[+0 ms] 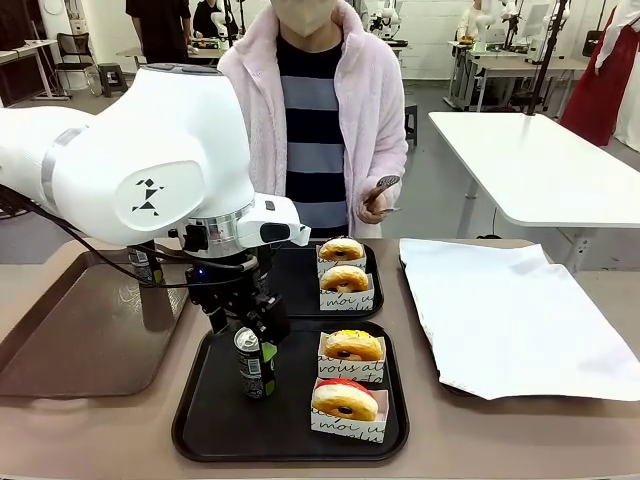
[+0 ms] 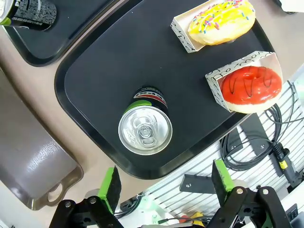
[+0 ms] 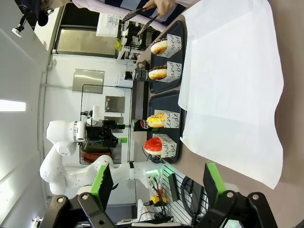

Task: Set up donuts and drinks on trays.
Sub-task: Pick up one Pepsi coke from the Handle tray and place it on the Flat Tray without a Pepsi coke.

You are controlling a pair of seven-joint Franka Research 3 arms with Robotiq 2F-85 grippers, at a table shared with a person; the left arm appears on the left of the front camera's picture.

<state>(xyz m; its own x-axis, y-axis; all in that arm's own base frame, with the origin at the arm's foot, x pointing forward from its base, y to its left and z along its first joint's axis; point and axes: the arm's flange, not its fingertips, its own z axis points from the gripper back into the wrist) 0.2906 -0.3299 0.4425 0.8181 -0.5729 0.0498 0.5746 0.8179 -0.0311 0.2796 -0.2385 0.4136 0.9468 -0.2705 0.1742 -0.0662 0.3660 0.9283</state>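
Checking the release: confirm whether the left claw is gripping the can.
No: the left claw is open, its green pads apart and clear of the upright can on the black tray.

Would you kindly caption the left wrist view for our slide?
Open left pincer above upright can on black tray beside two boxed donuts.

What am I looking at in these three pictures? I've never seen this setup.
Two white robot arms share a table with a person standing opposite. The front view looks across the table; the other two come from cameras on each arm's wrist, looking past its green-padded fingers. On the table lie two black trays: the near tray holds a can and two boxed donuts, yellow and red; the far tray holds two more donuts. A brown tray and a paper-lined tray flank them. The left gripper hangs open above the can, holding nothing. The right gripper is open and empty too. The person holds tongs.
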